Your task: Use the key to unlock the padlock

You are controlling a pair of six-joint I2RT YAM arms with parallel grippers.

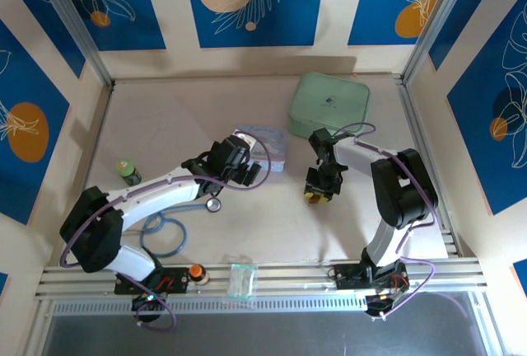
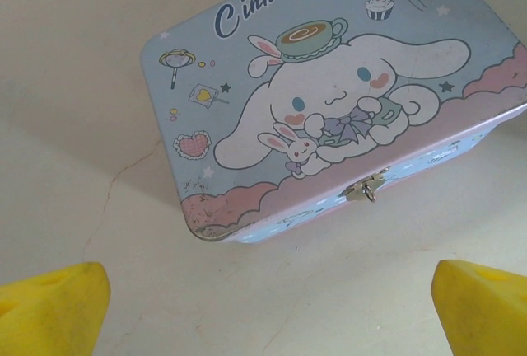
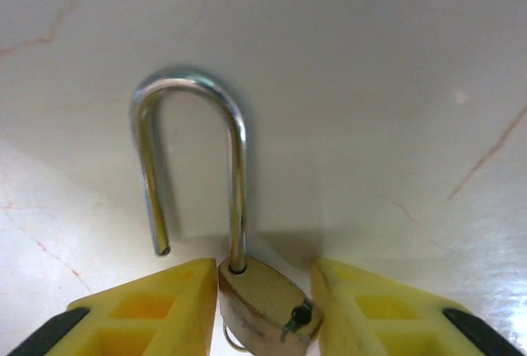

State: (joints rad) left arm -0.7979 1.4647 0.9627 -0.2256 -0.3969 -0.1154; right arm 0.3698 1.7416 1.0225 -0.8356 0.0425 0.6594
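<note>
The padlock (image 3: 263, 302), a small brass block, lies on the pale table between the yellow fingers of my right gripper (image 3: 263, 282). Its silver shackle (image 3: 189, 88) is sprung, with one end hanging free of the body. The left finger (image 3: 156, 311) sits against the body, and the right finger (image 3: 370, 311) touches it too, so the jaws stand apart. A thin wire ring peeks from under the body; the key itself is hidden. From above, my right gripper (image 1: 319, 191) points down at mid-table. My left gripper (image 2: 263, 315) is wide open over bare table just before the blue cartoon tin (image 2: 329, 100).
A green case (image 1: 329, 100) lies at the back right. The tin (image 1: 268, 146) sits mid-table beside my left gripper (image 1: 239, 162). A stethoscope head (image 1: 213, 203) with blue tubing (image 1: 165, 236), a small green bottle (image 1: 128, 172), an orange knob (image 1: 196, 271) and a clear plastic piece (image 1: 243, 280) lie on the left and near side.
</note>
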